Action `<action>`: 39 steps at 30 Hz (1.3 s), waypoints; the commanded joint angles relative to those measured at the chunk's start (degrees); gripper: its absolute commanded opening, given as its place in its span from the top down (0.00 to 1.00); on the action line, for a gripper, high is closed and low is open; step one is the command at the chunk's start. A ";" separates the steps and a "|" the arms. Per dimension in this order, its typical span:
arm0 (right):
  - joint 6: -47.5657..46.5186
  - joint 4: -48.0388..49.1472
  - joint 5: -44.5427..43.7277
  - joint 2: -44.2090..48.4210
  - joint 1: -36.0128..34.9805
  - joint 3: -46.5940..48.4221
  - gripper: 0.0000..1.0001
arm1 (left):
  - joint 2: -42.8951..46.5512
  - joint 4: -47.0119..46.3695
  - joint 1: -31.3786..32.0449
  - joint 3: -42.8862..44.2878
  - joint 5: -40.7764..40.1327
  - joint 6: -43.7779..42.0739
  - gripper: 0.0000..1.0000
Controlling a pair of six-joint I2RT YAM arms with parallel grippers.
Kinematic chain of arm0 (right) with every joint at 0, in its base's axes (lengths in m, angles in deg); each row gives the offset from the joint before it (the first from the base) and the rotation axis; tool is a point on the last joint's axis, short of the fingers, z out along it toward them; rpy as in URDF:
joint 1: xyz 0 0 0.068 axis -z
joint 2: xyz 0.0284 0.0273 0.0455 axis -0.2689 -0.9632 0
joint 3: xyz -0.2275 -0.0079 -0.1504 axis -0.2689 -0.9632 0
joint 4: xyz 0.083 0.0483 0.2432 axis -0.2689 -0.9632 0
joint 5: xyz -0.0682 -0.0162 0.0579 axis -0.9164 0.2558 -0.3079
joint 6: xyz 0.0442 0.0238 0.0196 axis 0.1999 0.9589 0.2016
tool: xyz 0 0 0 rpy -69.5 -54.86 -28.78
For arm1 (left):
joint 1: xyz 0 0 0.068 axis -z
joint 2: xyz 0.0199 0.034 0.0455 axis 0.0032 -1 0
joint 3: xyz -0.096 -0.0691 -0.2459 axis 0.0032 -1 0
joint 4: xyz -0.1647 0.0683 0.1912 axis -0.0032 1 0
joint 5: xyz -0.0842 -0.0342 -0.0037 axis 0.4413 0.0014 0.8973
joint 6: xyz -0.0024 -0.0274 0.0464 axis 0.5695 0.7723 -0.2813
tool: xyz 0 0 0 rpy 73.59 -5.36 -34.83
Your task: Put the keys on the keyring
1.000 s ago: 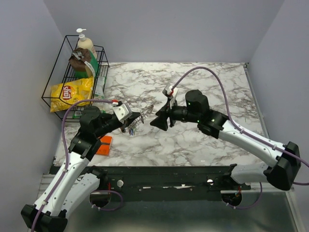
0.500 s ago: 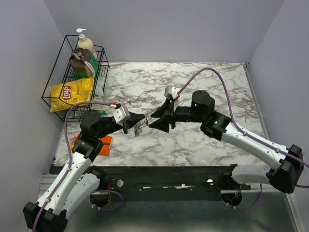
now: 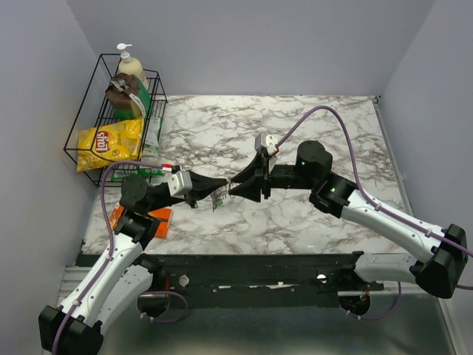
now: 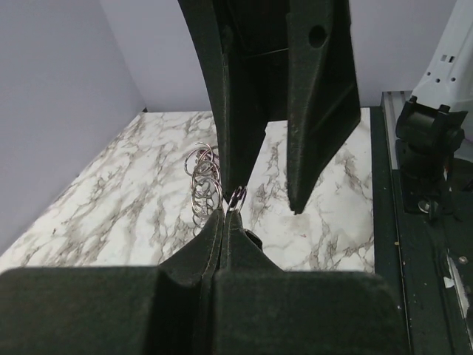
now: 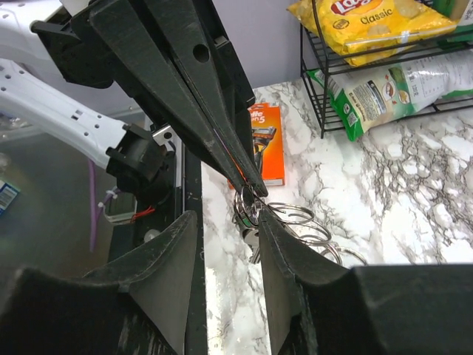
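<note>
Keyring [image 4: 203, 179] hangs over the marble table [image 3: 310, 122], pinched in the tightly closed left pincer [image 4: 232, 207]; right pincer [image 5: 227, 216] stands partly parted, straddling that tip, gripping nothing.

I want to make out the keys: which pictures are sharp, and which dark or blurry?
Top external: evenly lit, sharp, soft shadows on the table. Left wrist: the left gripper is dark and soft up close, the keyring beyond crisp. Right wrist: the right gripper likewise dark, the chip bag sharp.
</note>
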 commanded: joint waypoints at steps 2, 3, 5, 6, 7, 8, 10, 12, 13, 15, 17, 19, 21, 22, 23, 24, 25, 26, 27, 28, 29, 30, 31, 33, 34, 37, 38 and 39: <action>-1.13 1.43 -0.09 0.81 0.06 -0.78 0.58 | 1.01 -6.92 0.22 0.05 2.79 1.98 1.00; -1.04 1.43 0.09 0.90 0.15 -0.78 0.59 | 1.01 -7.10 0.22 0.05 2.88 2.07 1.00; -0.96 1.52 0.44 0.64 0.15 -0.52 0.60 | 0.83 -7.80 0.22 0.05 3.40 2.77 1.00; -0.96 1.34 0.61 0.46 0.06 -0.34 0.62 | 0.75 -8.15 0.22 0.05 3.32 3.03 1.00; -0.78 1.43 0.70 0.46 0.15 -0.26 0.63 | 0.66 -8.42 0.22 0.05 3.40 3.30 1.00; -0.78 1.43 0.88 0.29 0.06 -0.17 0.65 | 0.66 -8.85 0.22 0.05 3.66 3.47 1.00; -0.43 1.52 0.97 0.28 0.15 0.10 0.68 | 0.48 -8.95 0.22 0.13 3.93 3.65 1.00; -0.08 1.61 0.88 0.28 0.15 0.27 0.69 | 0.48 -8.95 0.22 0.13 4.19 3.74 1.00; 0.01 1.61 0.62 0.20 0.06 0.53 0.70 | 0.48 -8.95 0.22 0.13 4.28 3.83 1.00; 0.27 1.52 0.27 0.20 0.15 0.62 0.72 | 0.57 -8.95 0.22 0.22 4.63 4.00 1.00; 0.80 1.60 -0.08 0.02 0.06 0.89 0.77 | 0.39 -9.03 0.22 0.22 5.07 4.18 1.00; 1.07 1.52 0.09 -0.33 0.15 1.15 0.83 | 0.48 -8.86 0.22 0.22 5.34 4.18 1.00; 1.42 1.60 0.26 -0.68 0.15 1.50 0.85 | 0.66 -8.60 0.22 0.22 5.42 4.18 1.00; 1.50 1.52 0.18 -0.77 0.06 1.50 0.88 | 0.74 -8.33 0.22 0.31 5.60 4.00 1.00; 1.59 1.60 0.26 -0.86 0.15 1.59 0.92 | 0.83 -7.64 0.22 0.48 5.60 3.83 1.00; 1.59 1.43 0.26 -0.86 0.06 1.68 0.99 | 1.01 -7.37 0.22 0.57 5.78 3.65 1.00; 1.59 1.52 0.18 -0.86 0.15 1.68 0.99 | 1.01 -6.93 0.22 0.66 5.86 3.56 1.00; 1.51 1.26 0.00 -0.77 0.06 1.77 0.99 | 0.92 -6.49 0.22 0.75 5.95 3.48 1.00; 1.42 1.08 -0.09 -0.68 0.15 1.77 0.99 | 1.09 -6.22 0.22 0.92 6.04 3.39 1.00; 1.42 1.08 -0.17 -0.68 0.06 1.85 0.99 | 1.10 -5.87 0.22 1.10 6.04 3.21 1.00; 1.16 0.38 -0.26 -0.60 0.15 2.03 0.99 | 1.18 -4.91 0.22 1.45 6.04 3.04 1.00; 1.07 0.20 -0.26 -0.60 0.06 2.20 0.99 | 1.10 -4.21 0.22 1.80 6.04 2.08 1.00; 0.98 -0.15 -0.26 -0.51 0.15 2.29 0.99 | 1.36 -3.33 0.22 2.06 5.95 1.55 1.00; 0.36 -1.47 -0.26 -0.59 0.15 2.64 0.99 | 1.53 -0.08 0.22 3.47 5.34 0.32 1.00; 0.01 -2.08 -0.26 -0.60 0.15 3.08 0.99 | 1.62 1.50 0.22 4.17 4.99 -1.17 1.00; -1.21 -4.10 0.00 -0.33 0.06 3.61 0.99 | 1.36 7.65 0.22 7.42 3.50 -2.41 0.87; -1.83 -5.06 -0.09 -0.33 0.15 3.96 0.99 | 1.10 9.93 0.22 8.91 3.32 -2.41 0.82; -2.36 -5.51 -0.09 -0.07 0.15 4.05 0.99 | 1.01 10.91 0.22 9.62 3.66 -2.41 0.74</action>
